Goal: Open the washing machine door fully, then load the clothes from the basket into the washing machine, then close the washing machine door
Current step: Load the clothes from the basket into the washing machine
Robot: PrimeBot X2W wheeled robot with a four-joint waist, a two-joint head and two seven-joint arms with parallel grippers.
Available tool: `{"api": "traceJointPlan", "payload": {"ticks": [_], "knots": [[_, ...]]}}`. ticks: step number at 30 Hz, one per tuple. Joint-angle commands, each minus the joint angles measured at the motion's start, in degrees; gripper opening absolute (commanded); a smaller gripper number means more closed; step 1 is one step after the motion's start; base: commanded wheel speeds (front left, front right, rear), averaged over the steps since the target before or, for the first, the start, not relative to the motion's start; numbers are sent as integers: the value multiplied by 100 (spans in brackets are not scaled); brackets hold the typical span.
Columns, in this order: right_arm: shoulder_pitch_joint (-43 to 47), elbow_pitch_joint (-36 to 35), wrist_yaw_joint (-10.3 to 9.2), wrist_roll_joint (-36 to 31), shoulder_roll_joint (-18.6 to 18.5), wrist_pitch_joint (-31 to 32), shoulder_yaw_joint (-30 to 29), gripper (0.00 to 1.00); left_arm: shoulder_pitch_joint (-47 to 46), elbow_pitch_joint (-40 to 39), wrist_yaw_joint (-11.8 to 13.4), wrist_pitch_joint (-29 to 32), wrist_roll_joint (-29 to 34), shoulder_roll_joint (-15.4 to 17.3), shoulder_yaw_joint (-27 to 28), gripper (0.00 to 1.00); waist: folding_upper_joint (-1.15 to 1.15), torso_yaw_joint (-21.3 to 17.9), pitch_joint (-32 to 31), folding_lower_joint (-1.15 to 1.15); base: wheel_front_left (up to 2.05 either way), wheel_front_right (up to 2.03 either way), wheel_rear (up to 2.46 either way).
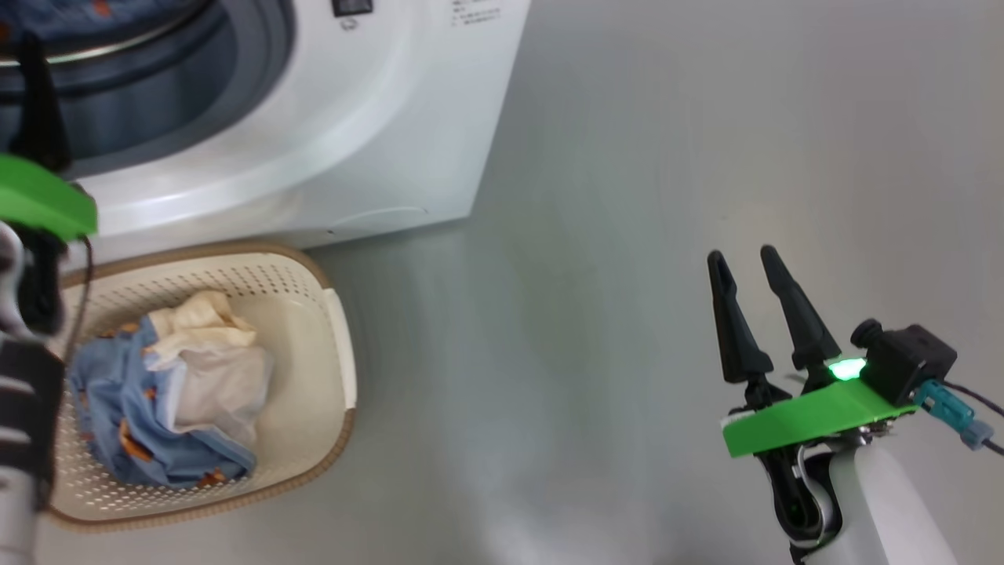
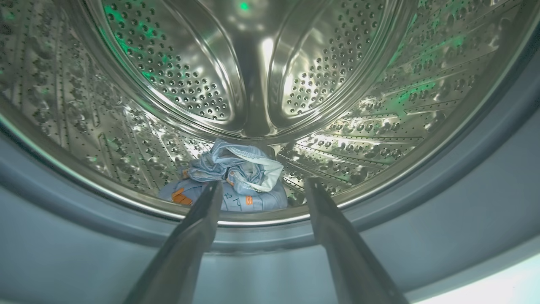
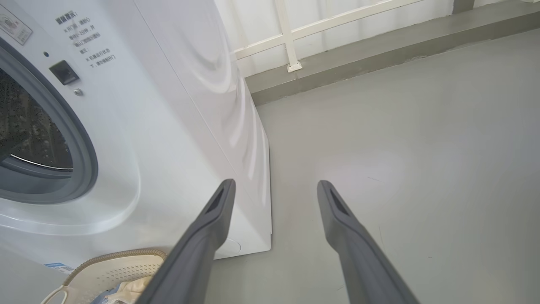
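The washing machine stands at the upper left with its steel drum exposed; the washing machine door is out of view. One light blue garment with orange prints lies on the drum floor. My left gripper is at the drum's mouth, open, with nothing between its fingers. The cream basket sits on the floor before the machine and holds more clothes, blue and cream-white. My right gripper hovers open over bare floor, well to the basket's right.
Grey floor stretches to the right of the machine. A raised kerb with a white railing runs behind it. The basket's rim shows below the machine's front corner.
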Motion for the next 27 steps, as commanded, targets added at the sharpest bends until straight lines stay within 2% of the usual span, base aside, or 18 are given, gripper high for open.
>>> {"api": "traceJointPlan", "payload": {"ticks": [1,14,27], "knots": [[198,-101,9,-74,6,-27,89,100,155,-199,-9,-30,95,199,251,100,0,143,-180,0,0,0,0],[697,26,9,-134,-237,-27,-98,100,2022,-1199,-9,-31,1143,-514,1154,100,0,543,-1026,0,0,0,0],[1128,111,9,-42,-561,-27,-153,100,3521,-1862,-9,-31,1452,-803,1494,100,0,698,-1800,0,0,0,0]]}}
